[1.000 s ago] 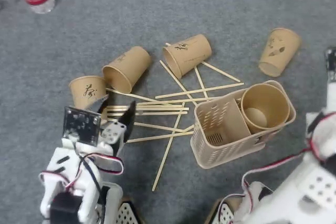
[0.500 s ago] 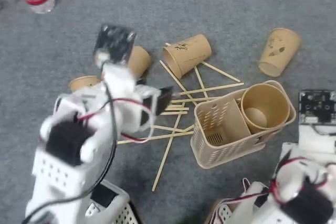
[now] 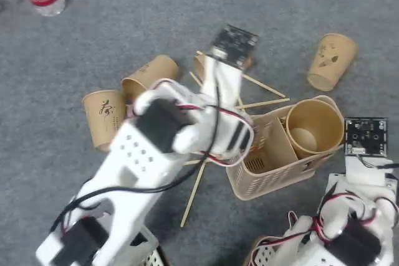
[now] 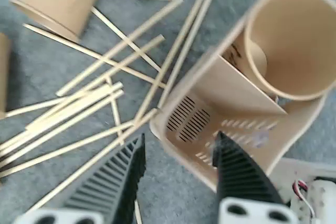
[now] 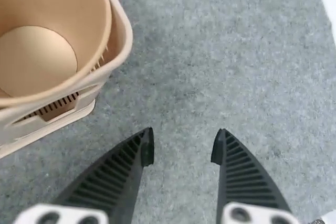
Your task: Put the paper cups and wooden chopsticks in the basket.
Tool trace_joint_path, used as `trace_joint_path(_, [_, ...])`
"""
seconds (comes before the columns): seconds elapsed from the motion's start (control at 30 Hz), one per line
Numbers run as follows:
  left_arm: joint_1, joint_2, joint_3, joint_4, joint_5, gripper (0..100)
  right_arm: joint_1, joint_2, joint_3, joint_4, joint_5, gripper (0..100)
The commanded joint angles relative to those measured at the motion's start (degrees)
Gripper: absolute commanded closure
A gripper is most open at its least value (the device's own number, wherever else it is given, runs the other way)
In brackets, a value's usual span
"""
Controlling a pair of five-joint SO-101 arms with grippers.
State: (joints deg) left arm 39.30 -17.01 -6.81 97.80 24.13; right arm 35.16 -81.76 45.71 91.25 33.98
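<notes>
Left gripper [image 4: 181, 139] is partly open with nothing in it, hanging right over the edge of the tan slotted plastic basket [image 3: 274, 175]. Right gripper [image 5: 184, 135] is open and empty too, over grey carpet [image 5: 236, 51] just beside the basket. One tan paper cup [image 3: 312, 126] sits inside the basket. Pale wooden chopsticks [image 4: 79, 104] are scattered beside the basket, and other loose paper cups [image 3: 333, 60] lie around it.
</notes>
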Motion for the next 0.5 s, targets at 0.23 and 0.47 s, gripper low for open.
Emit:
trace_joint_path(0.23, [-0.62, 15.82, -2.42, -2.29, 0.62, 83, 0.48, -0.66, 1.76, -3.56, -0.62, 81.1])
trace_joint_path(0.47, [-0.7, 16.0, -2.42, -3.87, -5.45, 99, 0.4, -2.42, 2.37, -3.56, -0.7, 81.1])
